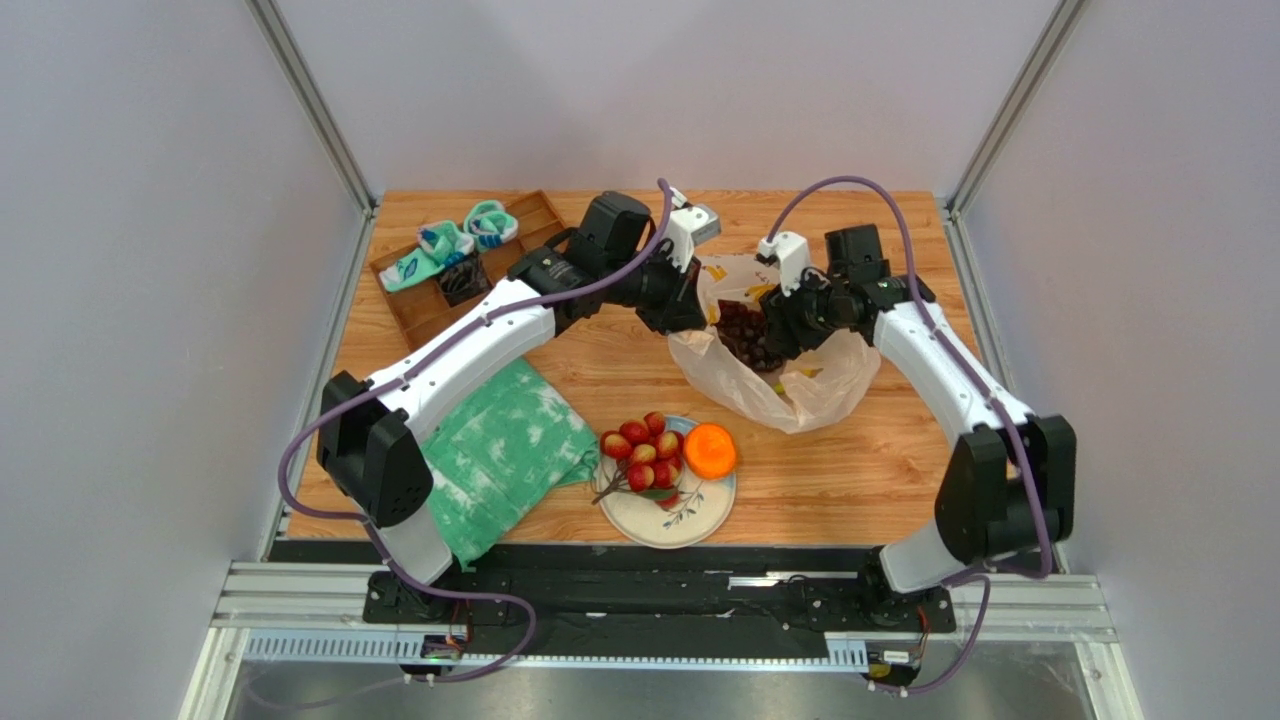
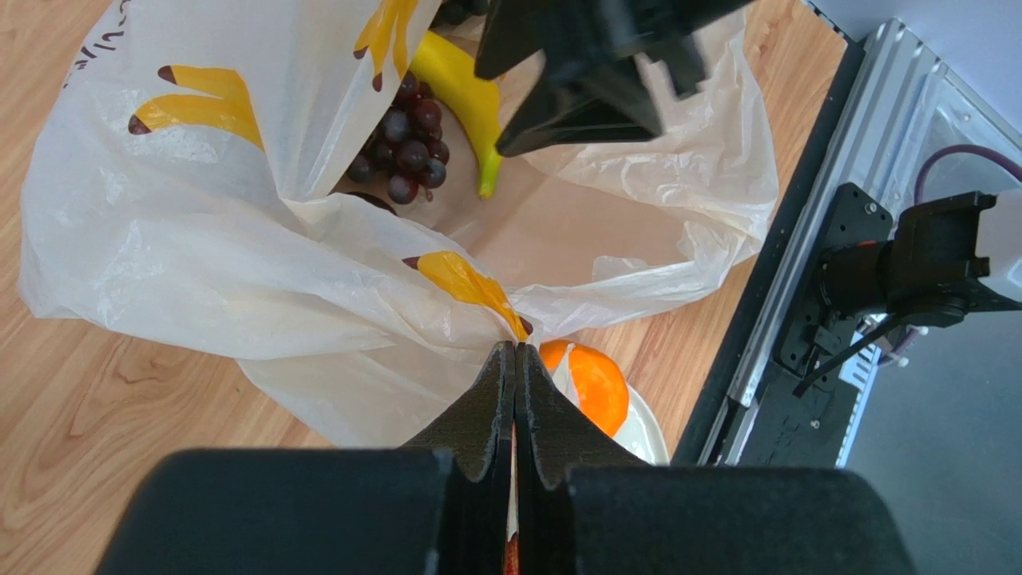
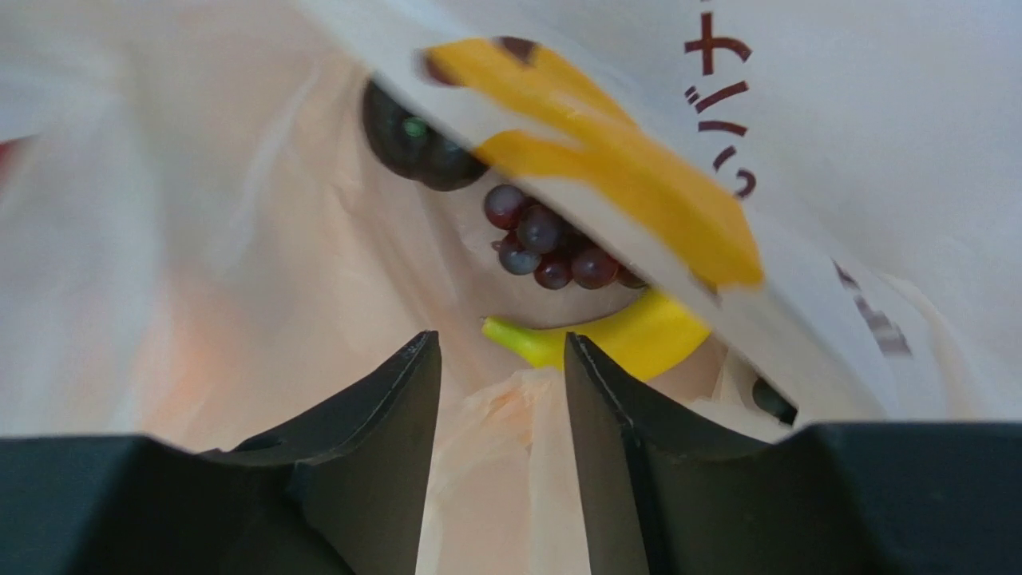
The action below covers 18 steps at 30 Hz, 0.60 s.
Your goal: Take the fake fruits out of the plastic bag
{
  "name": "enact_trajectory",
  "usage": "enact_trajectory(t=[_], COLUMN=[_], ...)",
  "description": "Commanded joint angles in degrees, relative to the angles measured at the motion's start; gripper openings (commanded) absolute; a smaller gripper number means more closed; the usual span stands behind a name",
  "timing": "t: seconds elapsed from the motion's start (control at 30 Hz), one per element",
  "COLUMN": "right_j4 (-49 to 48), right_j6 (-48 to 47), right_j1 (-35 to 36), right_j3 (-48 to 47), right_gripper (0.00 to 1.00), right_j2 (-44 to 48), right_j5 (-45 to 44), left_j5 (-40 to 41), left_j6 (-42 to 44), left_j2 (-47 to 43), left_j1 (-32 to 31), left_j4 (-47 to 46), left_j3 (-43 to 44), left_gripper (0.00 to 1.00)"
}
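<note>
Two hands: both were at the plastic bag (image 1: 796, 393), which lay on the bench (image 1: 872, 480) beyond the plate (image 1: 676, 528).
Left hand (image 2: 516, 350): my fingers were pressed together on the bag's rim beside a yellow print, holding the mouth up.
Right hand (image 3: 502, 347): I had it inside the mouth with its fingers apart, gripping nothing; a fold of film lay between them.
In the bag: the dark purple grape bunch (image 3: 552, 246), the banana (image 3: 636, 336) just beside it, and a dark round fruit (image 3: 420, 138) further in.
Out already: the red ball cluster (image 1: 642, 450) and the orange (image 1: 709, 450), side by side on the plate.
Step, as I judged it: reaching for the grapes or the banana, with about half the fruit left to take.
Risk one: closing where I was would have pinched the film fold instead of fruit, and a lift would then have dragged the whole bag.
Risk two: the thin film could have slid out of my left pinch, so the mouth would have dropped over my right hand and hidden the fruit.
Risk three: the grape bunch looked lumpy and slick, so a grip on one or two berries could have slipped.
Risk four: a dragged bag could have knocked the plate and set the orange rolling.
</note>
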State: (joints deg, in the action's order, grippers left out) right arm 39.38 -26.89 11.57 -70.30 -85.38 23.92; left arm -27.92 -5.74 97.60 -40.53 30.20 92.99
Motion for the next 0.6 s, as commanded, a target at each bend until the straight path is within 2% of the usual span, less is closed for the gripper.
enact_trajectory(t=[0.0,0.1,0.33,0.43,0.57], right_j4=[-1.6,-1.2,-3.8,-4.0,-4.0], right_j6=[-1.3,-0.4,-0.4,0.3,1.1], right_j1=[-0.1,-1.0,-2.9,-3.0,-3.0], right_j3=[-5.4,-8.1,-7.0,-7.3,-9.9], right_gripper=[0.45,0.43,0.42,0.47,0.60], right_j2=[-9.9,-14.4,-15.2,-17.5,-22.1], right_j5=[-6.0,-8.7,-11.3,-14.5,-19.9], left_j5=[-0.6,-0.6,-0.6,-1.0,-0.3], left_j6=[0.8,0.9,1.1,0.8,0.9], left_j2=[-2.9,-2.9,-2.7,-2.6,-2.5], left_j1=[-0.4,-0.4,-0.5,-0.6,-0.9], left_j4=[-0.9,-0.5,-0.6,-0.5,-0.5], left_j3=[0.6,1.2,0.2,0.1,-0.1], left_gripper=[0.00,0.00,0.00,0.00,0.00])
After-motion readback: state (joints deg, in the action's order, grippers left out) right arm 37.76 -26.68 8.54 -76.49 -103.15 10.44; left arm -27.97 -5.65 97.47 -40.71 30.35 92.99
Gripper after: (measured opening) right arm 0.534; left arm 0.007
